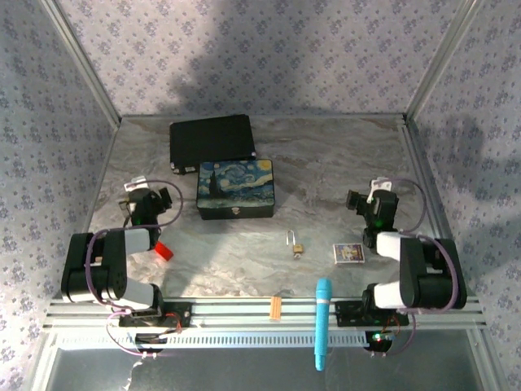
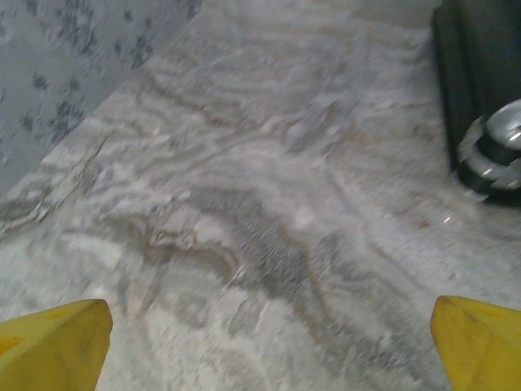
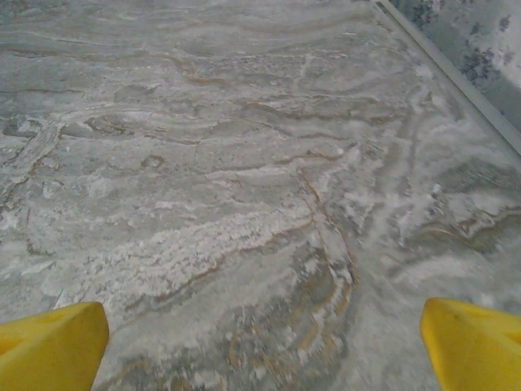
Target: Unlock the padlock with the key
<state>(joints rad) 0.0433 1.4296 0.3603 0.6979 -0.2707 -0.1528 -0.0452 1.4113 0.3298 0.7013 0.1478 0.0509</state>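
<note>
Near rail (image 1: 244,314): a ribbed aluminium rail ran along the front edge of the table, between the two arm bases.
Orange-tan strip (image 1: 276,307): it lay across the rail near its middle; no marking could be read.
Teal pen-shaped tool (image 1: 323,322): it lay just right of the strip, aligned front to back, with its near end past the rail; no lettering could be read.
Red block (image 1: 164,251): it sat on the marbled table (image 1: 244,269), close beside the left arm.
Padlock (image 1: 298,248): it lay flat near the table's centre, well apart from both grippers, with a brass-yellow body toward the front and a thin silver U-shaped shackle pointing away. It was tiny against the painted box. No brand stamp could be read at that size.
Key: it was too small to pick out; its position could not be determined.
Small printed card (image 1: 348,253): it lay just right of the padlock, white-edged with a dark picture; the print was too small to read.
Left gripper (image 2: 264,350): the jaws were spread wide, yellow fingertips (image 2: 53,346) at the frame corners, with bare table between them and nothing held.
Right gripper (image 3: 260,346): the jaws were spread wide over bare marbled surface, nothing held.
Painted box (image 1: 236,189): a dark box with a starry-night scene on the lid and a small clasp on its front face, beyond the padlock.
Black case (image 1: 212,140): flat and unmarked, it lay just behind the painted box.
Walls (image 1: 244,49): pale floral-patterned panels enclosed the table.
</note>
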